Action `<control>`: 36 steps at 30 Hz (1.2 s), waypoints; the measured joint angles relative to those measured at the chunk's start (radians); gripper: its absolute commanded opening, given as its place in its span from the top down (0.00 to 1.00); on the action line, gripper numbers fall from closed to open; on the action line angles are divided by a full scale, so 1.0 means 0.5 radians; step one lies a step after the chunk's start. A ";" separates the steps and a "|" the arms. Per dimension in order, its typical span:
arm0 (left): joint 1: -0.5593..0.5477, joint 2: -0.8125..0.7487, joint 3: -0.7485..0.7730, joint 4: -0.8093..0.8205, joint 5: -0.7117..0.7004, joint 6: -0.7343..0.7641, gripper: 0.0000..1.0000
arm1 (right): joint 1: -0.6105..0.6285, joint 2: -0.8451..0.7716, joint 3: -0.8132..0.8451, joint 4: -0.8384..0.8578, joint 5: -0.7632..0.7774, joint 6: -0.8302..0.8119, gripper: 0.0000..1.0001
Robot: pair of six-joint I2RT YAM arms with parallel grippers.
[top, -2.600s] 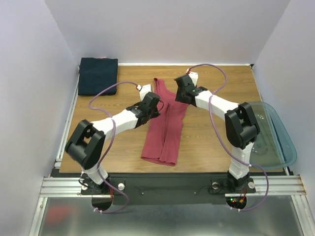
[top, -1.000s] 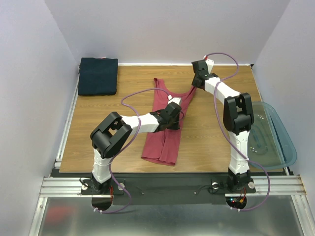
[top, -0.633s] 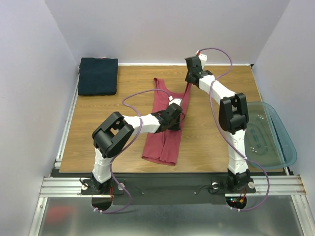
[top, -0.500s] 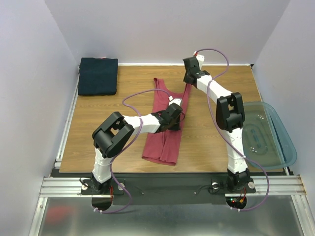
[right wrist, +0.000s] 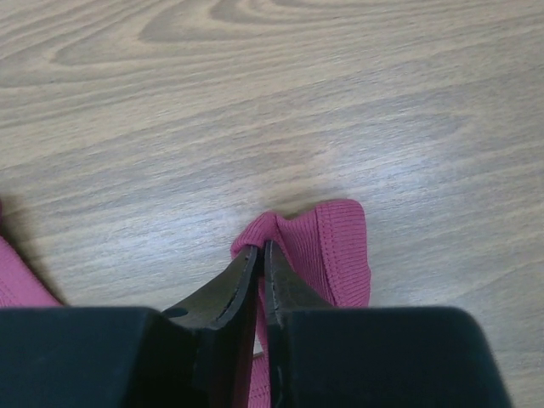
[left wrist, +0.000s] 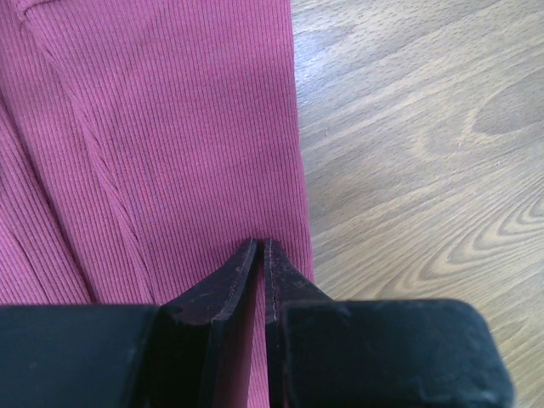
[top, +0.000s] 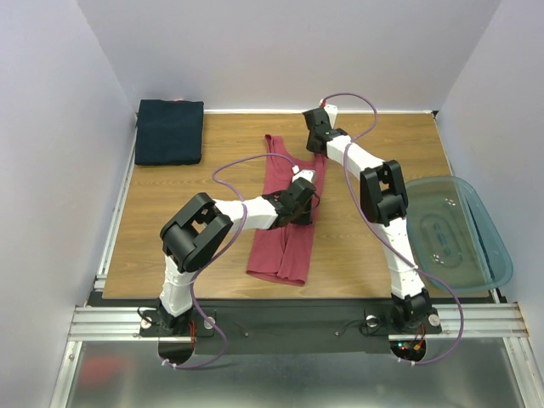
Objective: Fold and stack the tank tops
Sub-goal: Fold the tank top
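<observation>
The rose-red tank top (top: 285, 229) lies lengthwise in the middle of the wooden table (top: 178, 200). My left gripper (top: 304, 190) is shut, its tips resting on the ribbed cloth (left wrist: 170, 127) close to the top's right edge; in the left wrist view the gripper (left wrist: 261, 243) shows no fold between its fingers. My right gripper (top: 316, 141) is shut on the top's right shoulder strap (right wrist: 336, 242) and holds it bunched just above the wood; it also shows in the right wrist view (right wrist: 260, 246). The dark navy tank top (top: 169, 132) lies folded flat at the far left corner.
A translucent blue-green plastic tub (top: 463, 234) hangs over the table's right edge. White walls close in the far side and both sides. The two arms' purple cables loop above the red top.
My right gripper has carried the strap leftward along the far side, toward the top's neckline. My left gripper crossed from the top's left side to its right edge and has stayed there.
</observation>
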 measured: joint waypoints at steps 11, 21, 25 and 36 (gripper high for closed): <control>0.000 -0.011 0.029 -0.060 0.016 0.001 0.72 | 0.000 0.002 0.000 0.000 0.023 -0.014 0.48; 0.034 -0.288 0.129 -0.151 0.031 -0.001 0.71 | 0.000 -0.108 0.001 -0.014 -0.017 -0.014 0.33; 0.132 -0.416 0.183 -0.169 -0.018 -0.040 0.72 | 0.000 -0.188 0.001 -0.014 -0.054 -0.010 0.37; 0.889 -0.272 0.564 -0.259 -0.204 -0.211 0.78 | 0.001 -0.290 -0.006 0.054 -0.480 0.018 0.42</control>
